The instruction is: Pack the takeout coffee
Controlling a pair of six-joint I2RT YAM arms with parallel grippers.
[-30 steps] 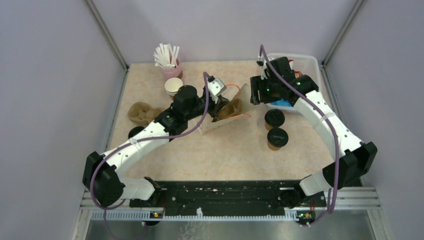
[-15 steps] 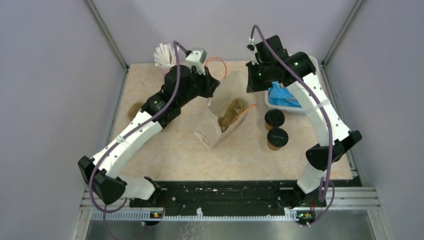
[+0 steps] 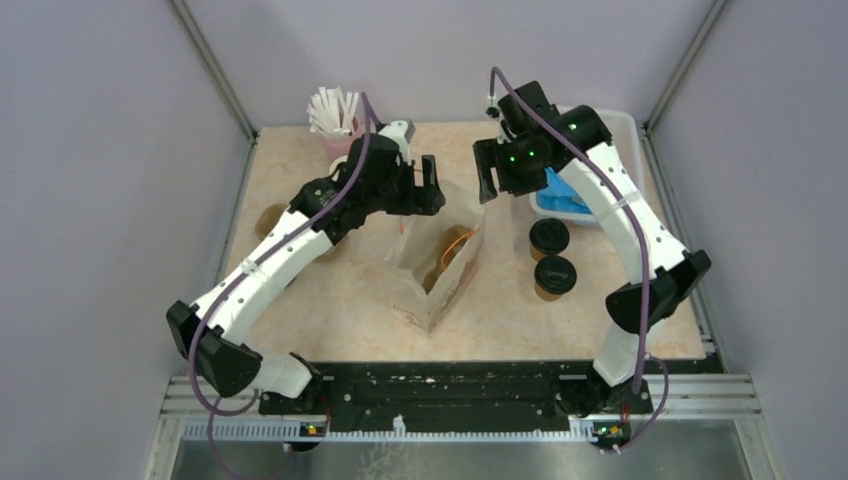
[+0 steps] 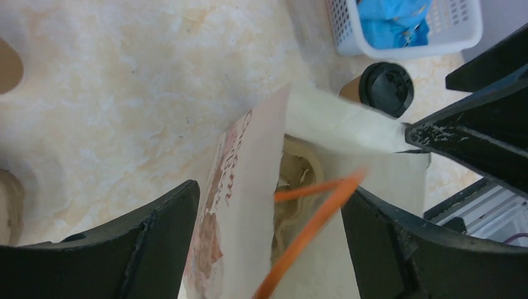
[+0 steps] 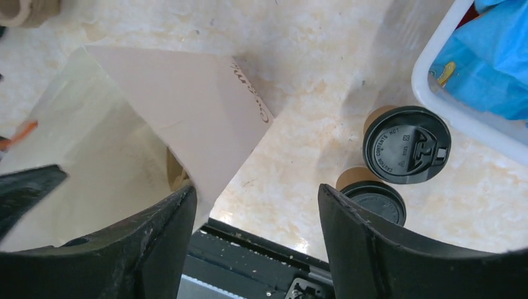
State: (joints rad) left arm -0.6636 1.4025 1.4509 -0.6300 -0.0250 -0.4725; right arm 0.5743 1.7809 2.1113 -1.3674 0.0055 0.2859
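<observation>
Two takeout coffee cups with black lids (image 3: 549, 236) (image 3: 555, 275) stand one behind the other right of a white paper bag (image 3: 441, 293). The bag stands upright with its mouth open, orange handles (image 4: 324, 212) and a brown cardboard piece (image 4: 299, 177) inside. My left gripper (image 3: 428, 188) hangs over the bag's far left rim. It is open, with the bag's wall (image 4: 233, 180) and a handle loose between its jaws. My right gripper (image 3: 487, 176) is open over the far right rim, the bag's corner (image 5: 187, 106) beside one finger. Both lids (image 5: 406, 144) (image 5: 373, 202) show below it.
A white basket (image 3: 612, 122) with blue packets sits at the back right, just behind the cups. A pink cup of white straws (image 3: 335, 118) stands at the back left. A brown cardboard carrier (image 3: 270, 217) lies under my left arm.
The bag went from lying tilted to standing upright, and it has shifted nearer. Both grippers, shut on its top rim half a second ago, have opened and let go.
</observation>
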